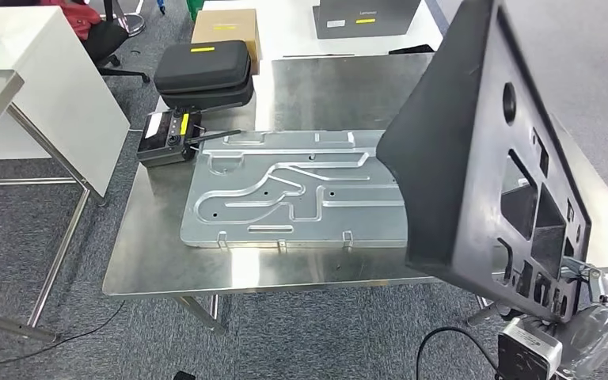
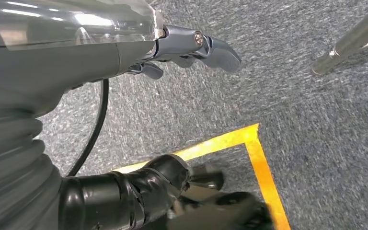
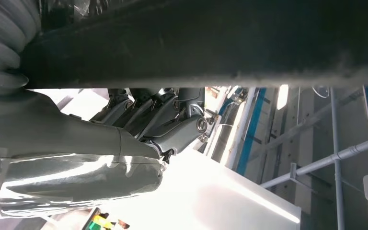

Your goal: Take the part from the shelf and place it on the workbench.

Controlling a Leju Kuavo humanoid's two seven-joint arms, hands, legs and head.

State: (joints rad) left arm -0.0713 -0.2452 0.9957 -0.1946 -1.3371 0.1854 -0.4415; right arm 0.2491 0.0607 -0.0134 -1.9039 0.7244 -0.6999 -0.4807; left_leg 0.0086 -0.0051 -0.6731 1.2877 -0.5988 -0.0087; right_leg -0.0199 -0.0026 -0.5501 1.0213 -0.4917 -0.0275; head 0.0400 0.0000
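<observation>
A: Part (image 1: 475,158) first. Where is it?

B: It is the big black panel with holes cut in it. It is up in the air, standing on edge, over the right side of the counter (image 1: 206,273). It is not down yet.

A: Who holds it?

B: The right hand (image 3: 167,120). In the right wrist view its fingers are curled up against the dark edge of the part, so it looks like it grips it from below. In the head view the hand sits under the part's low corner, mostly hidden.

A: And the left hand (image 2: 191,48)?

B: It hangs low over the grey carpet, near a yellow line (image 2: 258,158) on the floor. It holds nothing. The fingers look bent in, but I cannot tell if they are apart or closed.

A: What is on the counter?

B: A flat silver plate (image 1: 293,194) with grooves lies in the middle. A black case (image 1: 203,73) sits at the far left corner, and a small black device (image 1: 168,136) lies just beside the plate.

A: What could go wrong?

B: I think the part could tip. It is big and held at one low edge by one hand. It could also bang on the silver plate when it comes down, or land half off the right edge and slide to the floor.
</observation>
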